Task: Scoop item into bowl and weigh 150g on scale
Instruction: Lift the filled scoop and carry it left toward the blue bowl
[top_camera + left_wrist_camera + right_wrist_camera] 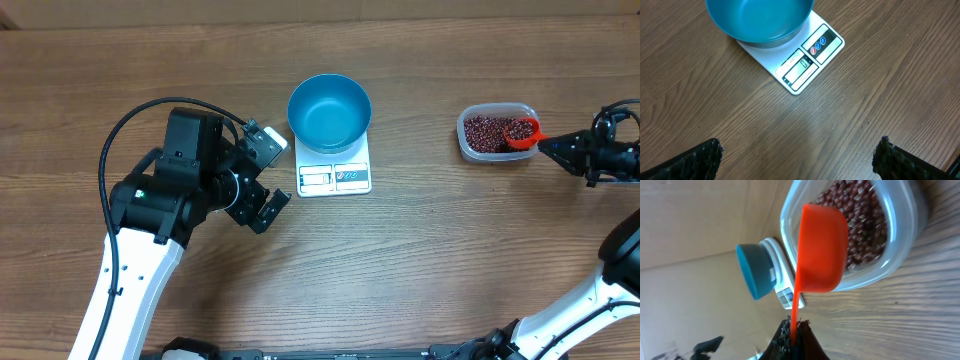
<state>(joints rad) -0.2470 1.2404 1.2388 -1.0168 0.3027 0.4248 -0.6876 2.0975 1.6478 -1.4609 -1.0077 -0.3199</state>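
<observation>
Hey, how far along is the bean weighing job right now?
Done: the blue bowl sits on the scale, but it is empty. In hand: the right gripper is shut on the red scoop, whose cup is at the beans in the clear tub. The left gripper hangs open beside the scale. Left: carrying beans to the bowl until the weight is reached.
</observation>
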